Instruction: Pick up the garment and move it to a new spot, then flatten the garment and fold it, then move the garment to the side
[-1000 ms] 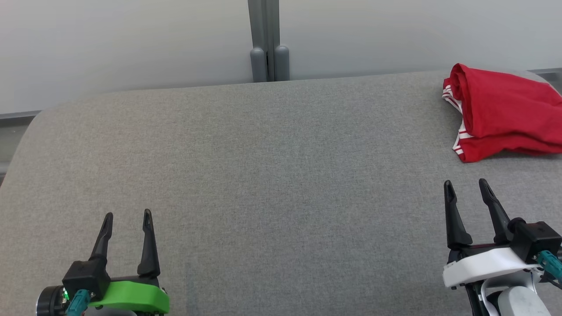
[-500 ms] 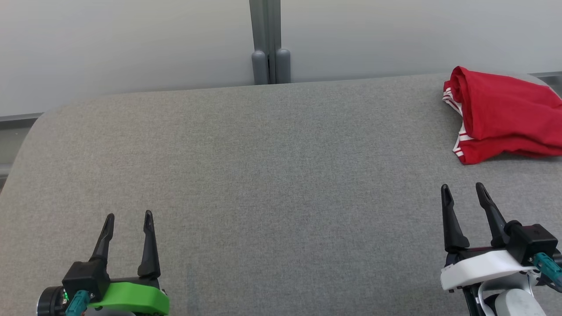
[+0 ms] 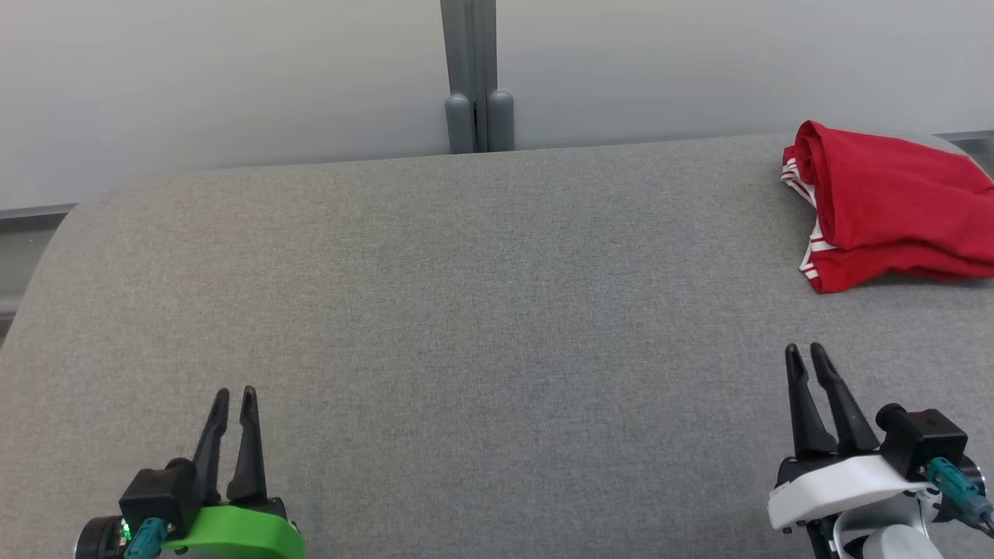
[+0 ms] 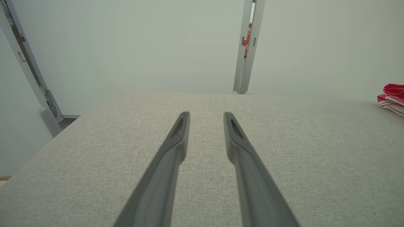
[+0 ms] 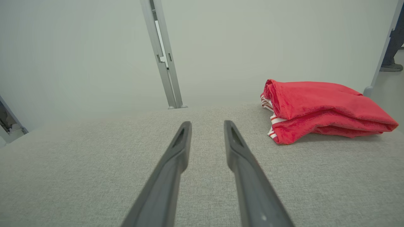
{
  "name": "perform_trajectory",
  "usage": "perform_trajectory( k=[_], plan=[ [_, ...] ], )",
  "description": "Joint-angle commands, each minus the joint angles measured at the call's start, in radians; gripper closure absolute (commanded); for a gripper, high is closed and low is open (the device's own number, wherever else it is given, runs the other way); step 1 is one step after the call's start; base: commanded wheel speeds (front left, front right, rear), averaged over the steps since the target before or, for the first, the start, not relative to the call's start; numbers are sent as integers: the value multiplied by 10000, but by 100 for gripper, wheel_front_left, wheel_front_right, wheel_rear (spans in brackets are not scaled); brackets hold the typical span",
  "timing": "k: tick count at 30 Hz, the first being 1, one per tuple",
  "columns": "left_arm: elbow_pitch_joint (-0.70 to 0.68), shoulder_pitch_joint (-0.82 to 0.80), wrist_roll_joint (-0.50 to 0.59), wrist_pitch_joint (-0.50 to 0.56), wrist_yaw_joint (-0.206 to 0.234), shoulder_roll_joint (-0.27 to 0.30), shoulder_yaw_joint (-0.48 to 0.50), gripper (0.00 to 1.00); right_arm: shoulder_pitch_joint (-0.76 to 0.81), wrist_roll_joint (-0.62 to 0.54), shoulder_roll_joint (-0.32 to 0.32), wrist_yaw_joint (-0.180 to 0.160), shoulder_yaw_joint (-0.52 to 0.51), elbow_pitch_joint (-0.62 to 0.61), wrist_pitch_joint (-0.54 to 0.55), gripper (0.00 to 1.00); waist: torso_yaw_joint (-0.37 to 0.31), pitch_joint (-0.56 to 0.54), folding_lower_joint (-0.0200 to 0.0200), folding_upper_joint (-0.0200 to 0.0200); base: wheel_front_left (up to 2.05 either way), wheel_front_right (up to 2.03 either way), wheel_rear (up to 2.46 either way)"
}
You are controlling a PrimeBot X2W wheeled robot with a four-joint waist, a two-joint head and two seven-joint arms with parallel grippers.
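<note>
Down at left, left gripper (image 3: pixel 234 393) over grey pad (image 3: pixel 497 310), jaws a narrow gap apart, holding nothing. Grey post (image 3: pixel 479 78) stands behind pad's far edge, middle. Right gripper (image 3: pixel 804 349) low at right, jaws likewise a narrow gap apart, empty. Red garment (image 3: pixel 885 202) with white-striped trim lies folded in layers at pad's far right corner, near right gripper but not touching, cut off by head view's right edge.

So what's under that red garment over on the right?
The red garment lies folded on the grey fabric surface, white-striped trim showing at its edge. Anything between its layers or beneath is covered.
</note>
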Motion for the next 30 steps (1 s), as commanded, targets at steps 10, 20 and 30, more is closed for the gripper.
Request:
perform_trajectory(
  k=[10,20,30],
  plan=[
    [266,-143,-1502,442,-26,-23,112,100,-12,1462,93,-1,-106,273,391,100,3,-3,0,0,0,0,0],
    [207,-254,-3306,867,-60,-14,166,100,-167,3176,129,-2,-245,352,850,100,8,-5,0,0,0,0,0],
    [188,-381,-4920,1275,-86,-4,246,100,-305,4722,163,-4,-368,426,1266,100,12,-7,0,0,0,0,0]
  ],
)
